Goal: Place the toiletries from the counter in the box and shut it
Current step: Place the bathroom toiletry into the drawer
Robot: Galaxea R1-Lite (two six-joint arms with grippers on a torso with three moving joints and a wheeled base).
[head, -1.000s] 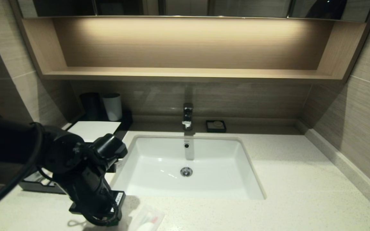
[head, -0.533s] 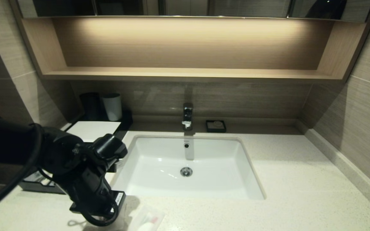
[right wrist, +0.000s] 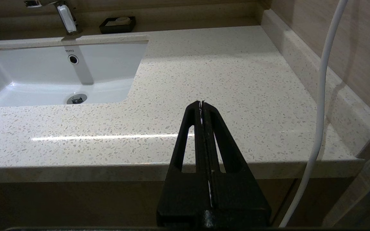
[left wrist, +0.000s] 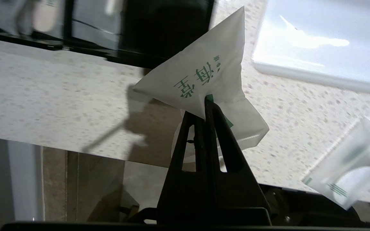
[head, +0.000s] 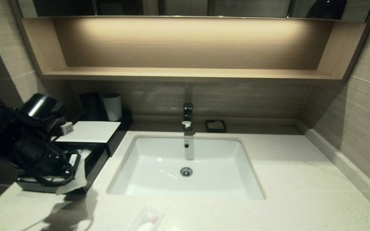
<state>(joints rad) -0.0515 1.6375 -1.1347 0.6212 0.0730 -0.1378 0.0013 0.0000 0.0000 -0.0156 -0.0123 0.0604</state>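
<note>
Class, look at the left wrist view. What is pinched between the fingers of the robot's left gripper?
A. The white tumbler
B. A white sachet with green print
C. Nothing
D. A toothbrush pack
B: in the left wrist view the left gripper has its fingers closed on the middle of the white sachet with green print, held above the counter.

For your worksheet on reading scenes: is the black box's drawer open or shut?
Open. The drawer juts forward from under the white top panel, its inside exposed beside the left gripper.
</note>
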